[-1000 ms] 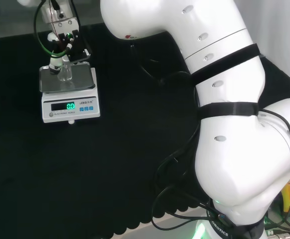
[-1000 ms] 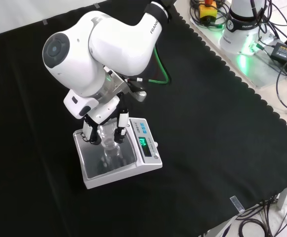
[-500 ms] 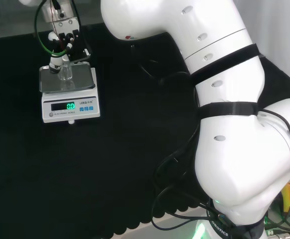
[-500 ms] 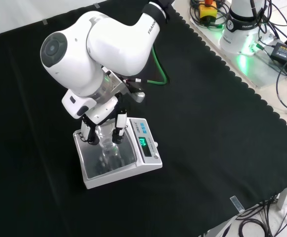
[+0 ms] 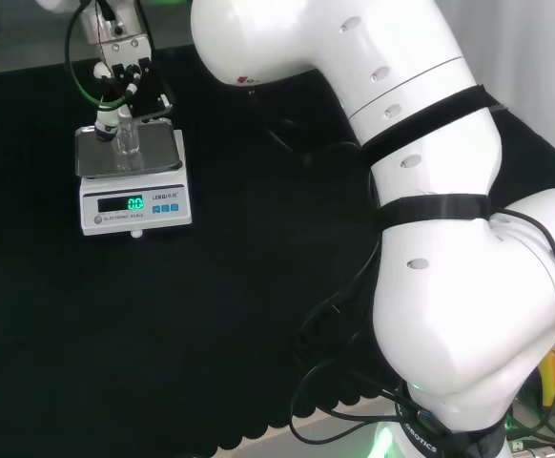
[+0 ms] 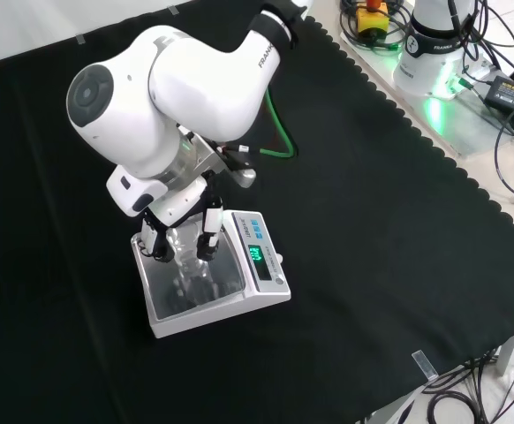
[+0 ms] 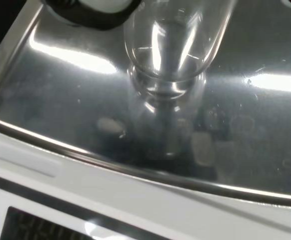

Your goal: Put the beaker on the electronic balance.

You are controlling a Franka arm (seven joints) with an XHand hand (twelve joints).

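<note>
A small clear glass beaker (image 5: 127, 141) (image 6: 190, 261) (image 7: 169, 45) is held upright just above the steel pan (image 7: 55, 95) of the white electronic balance (image 5: 134, 206) (image 6: 266, 265); its mirror image shows in the pan. The black and white hand (image 5: 117, 78) (image 6: 179, 210) hangs just above it. Its fingers (image 6: 209, 237) point down on either side of the beaker's top, gripping it. One fingertip (image 7: 93, 10) shows beside the glass in the wrist view. The balance display glows green.
The arm's big white links (image 5: 430, 239) (image 6: 177, 88) stand over the cloth, and a green cable (image 6: 279, 132) loops behind the hand. Past the cloth's scalloped edge lie the arm's base, cables and a power brick (image 6: 509, 88). Bare black cloth surrounds the balance.
The hand has drifted a little left in the front view, its fingers still gripping the beaker. The beaker moves with the hand, not yet resting on the pan.
</note>
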